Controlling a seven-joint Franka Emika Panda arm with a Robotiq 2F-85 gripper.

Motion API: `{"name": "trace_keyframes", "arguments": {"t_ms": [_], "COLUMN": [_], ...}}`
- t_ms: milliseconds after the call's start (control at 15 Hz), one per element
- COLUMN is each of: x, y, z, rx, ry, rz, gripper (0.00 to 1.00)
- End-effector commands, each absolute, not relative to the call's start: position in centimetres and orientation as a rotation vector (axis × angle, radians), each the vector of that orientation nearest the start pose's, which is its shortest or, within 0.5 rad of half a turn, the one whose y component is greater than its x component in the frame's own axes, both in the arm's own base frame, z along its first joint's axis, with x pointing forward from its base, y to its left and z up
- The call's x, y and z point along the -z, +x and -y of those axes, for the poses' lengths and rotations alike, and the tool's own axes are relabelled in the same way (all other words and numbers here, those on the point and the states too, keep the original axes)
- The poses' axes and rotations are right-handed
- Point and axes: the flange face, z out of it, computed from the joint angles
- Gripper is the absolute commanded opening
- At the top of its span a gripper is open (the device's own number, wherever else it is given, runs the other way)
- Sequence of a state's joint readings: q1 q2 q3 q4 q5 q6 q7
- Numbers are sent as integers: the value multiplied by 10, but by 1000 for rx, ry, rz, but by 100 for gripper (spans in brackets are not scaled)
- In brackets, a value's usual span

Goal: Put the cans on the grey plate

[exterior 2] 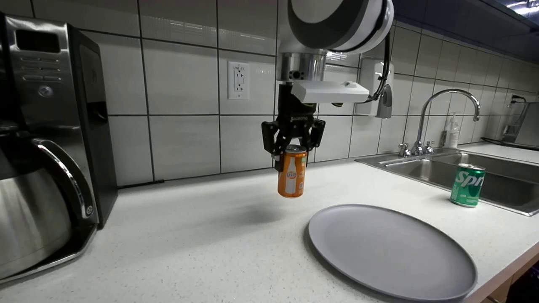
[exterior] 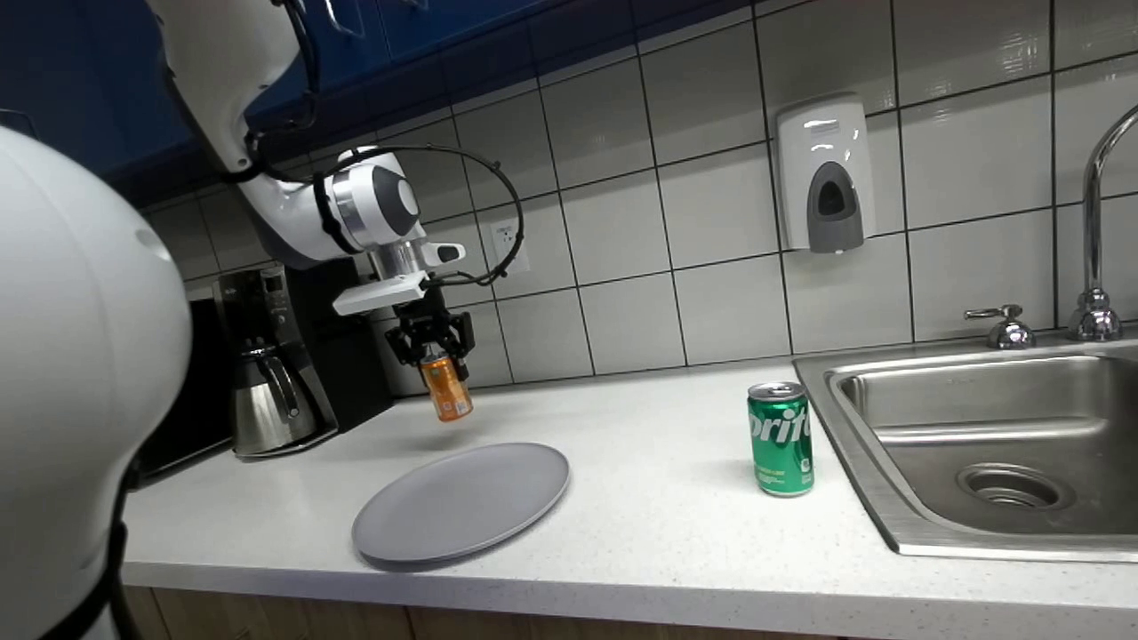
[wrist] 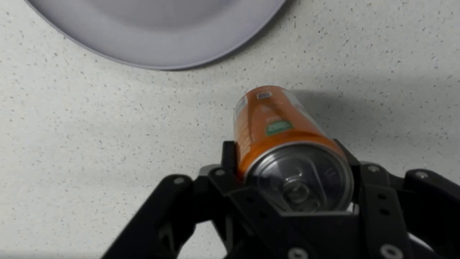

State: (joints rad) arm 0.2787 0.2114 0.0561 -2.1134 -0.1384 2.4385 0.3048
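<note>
In an exterior view, the jaws are gripping the orange can (exterior: 448, 393), held off the surface (exterior: 658, 462) behind the plate (exterior: 462, 503). The green can (exterior: 781, 449) stands upright on the surface, right of the plate and well apart from it.

In an exterior view, the orange can hangs roughly upright, left of the plate and not above it.

In the wrist view, the jaws press both sides of the orange can near its top; the can lies below the plate in this view, partly to its right.

Assessment: the step in hand appears to be carrying the orange can over. Recommended: cross the plate's edge with height to spare, aim off-centre to leave room for the green can, lower straight, and release only once the base sits flat.
</note>
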Motion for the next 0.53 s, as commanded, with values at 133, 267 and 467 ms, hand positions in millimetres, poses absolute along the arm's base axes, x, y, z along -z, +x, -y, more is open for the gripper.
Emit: {"name": "trace_keyframes", "arguments": {"t_ms": [133, 267, 467], "x": [-341, -336, -331], "y": [506, 494, 478], "z": [-191, -188, -183], "rx": [246, 221, 189], "ry": [-3197, -3200, -3206], "rz": [159, 151, 137], "gripper": [38, 38, 38]}}
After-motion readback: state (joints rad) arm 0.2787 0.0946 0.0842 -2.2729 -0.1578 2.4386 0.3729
